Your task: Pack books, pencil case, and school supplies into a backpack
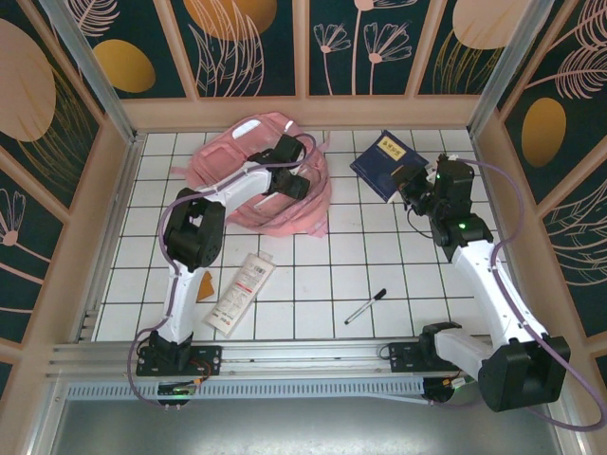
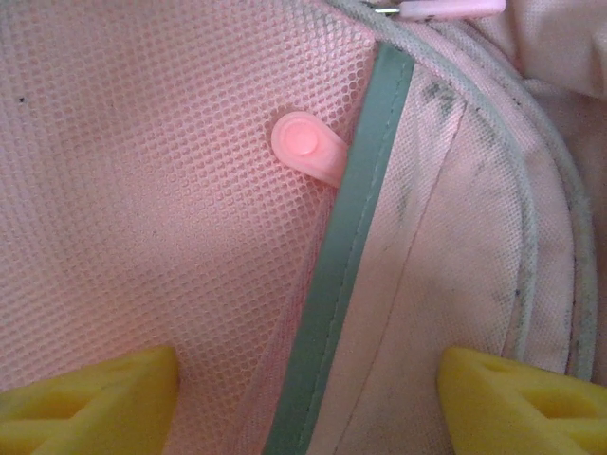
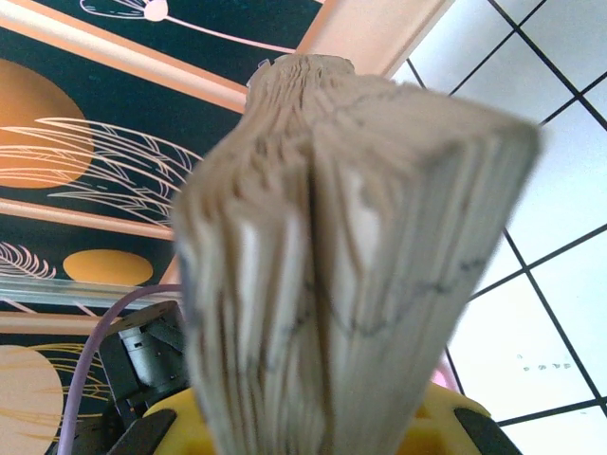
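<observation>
The left gripper (image 2: 308, 403) hangs over the pink backpack (image 1: 248, 169) at the far left of the tiled table (image 1: 313, 275). Its yellow fingers (image 2: 90, 393) are spread wide with nothing between them, only mesh, a green trim strip (image 2: 346, 256) and a pink tab (image 2: 308, 147) beneath. The right gripper (image 1: 414, 187) is clamped on the navy book (image 1: 387, 156) at far right, its page edges a close blur in the wrist view. Nearer the bases lie the white pencil case (image 1: 240, 292) and a black pen (image 1: 365, 306) — the left arm (image 1: 185, 232) hides part of the orange-brown square (image 1: 205, 284).

White tiled desk (image 1: 313, 275) is carrying a pink backpack (image 1: 216, 163) far left; pencil case (image 1: 240, 292) and pen (image 1: 365, 306) lying nearer.
</observation>
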Robot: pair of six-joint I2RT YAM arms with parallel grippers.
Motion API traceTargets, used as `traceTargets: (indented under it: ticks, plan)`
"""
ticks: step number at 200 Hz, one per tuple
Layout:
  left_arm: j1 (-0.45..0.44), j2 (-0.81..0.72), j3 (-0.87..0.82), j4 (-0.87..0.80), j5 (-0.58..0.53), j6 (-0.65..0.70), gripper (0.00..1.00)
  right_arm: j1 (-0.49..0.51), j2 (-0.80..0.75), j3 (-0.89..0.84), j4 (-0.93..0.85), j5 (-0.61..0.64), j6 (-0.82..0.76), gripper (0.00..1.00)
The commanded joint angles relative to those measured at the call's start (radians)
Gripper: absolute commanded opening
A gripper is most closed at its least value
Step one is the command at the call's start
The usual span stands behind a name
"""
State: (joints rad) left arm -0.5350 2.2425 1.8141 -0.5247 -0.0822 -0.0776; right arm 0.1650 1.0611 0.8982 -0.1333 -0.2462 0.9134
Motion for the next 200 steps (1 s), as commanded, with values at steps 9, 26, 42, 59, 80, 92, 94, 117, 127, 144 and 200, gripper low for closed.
traceTargets:
  ticks: [9, 26, 42, 59, 80, 92, 94, 117, 127, 144, 200]
  plan:
    - [-0.010, -0.076, -0.082, -0.008, 0.142, 0.081, 0.78, -0.010, 0.010, 0.034, 0.040, -0.060, -0.022, 0.00]
    - [-0.009, -0.116, -0.110, 0.025, 0.183, 0.112, 0.80, -0.012, 0.023, 0.052, 0.030, -0.083, -0.032, 0.00]
    - [-0.010, -0.125, -0.115, 0.024, 0.196, 0.143, 0.81, -0.010, 0.019, 0.040, 0.039, -0.085, -0.019, 0.00]
    - [-0.009, -0.112, -0.106, -0.006, 0.215, 0.177, 0.81, -0.012, 0.025, 0.021, 0.064, -0.102, -0.007, 0.00]
    - [-0.009, -0.124, -0.133, 0.009, 0.317, 0.216, 0.86, -0.011, 0.047, 0.037, 0.052, -0.132, -0.020, 0.00]
    - [-0.009, -0.134, -0.148, 0.026, 0.295, 0.223, 0.86, -0.011, 0.046, 0.035, 0.051, -0.133, -0.016, 0.00]
    - [-0.009, -0.135, -0.152, 0.033, 0.283, 0.222, 0.86, -0.011, 0.045, 0.032, 0.052, -0.133, -0.015, 0.00]
    - [-0.009, -0.100, -0.166, 0.061, 0.060, 0.233, 0.84, -0.011, 0.045, 0.010, 0.077, -0.135, -0.002, 0.00]
    - [-0.010, -0.073, -0.166, 0.069, -0.034, 0.240, 0.82, -0.011, 0.053, 0.013, 0.078, -0.145, -0.007, 0.00]
    - [-0.011, -0.025, -0.133, 0.053, -0.160, 0.235, 0.71, -0.010, 0.059, 0.018, 0.075, -0.151, -0.006, 0.00]
    - [-0.010, -0.174, -0.073, 0.061, -0.095, 0.196, 0.00, -0.010, 0.073, 0.019, 0.060, -0.202, -0.043, 0.00]
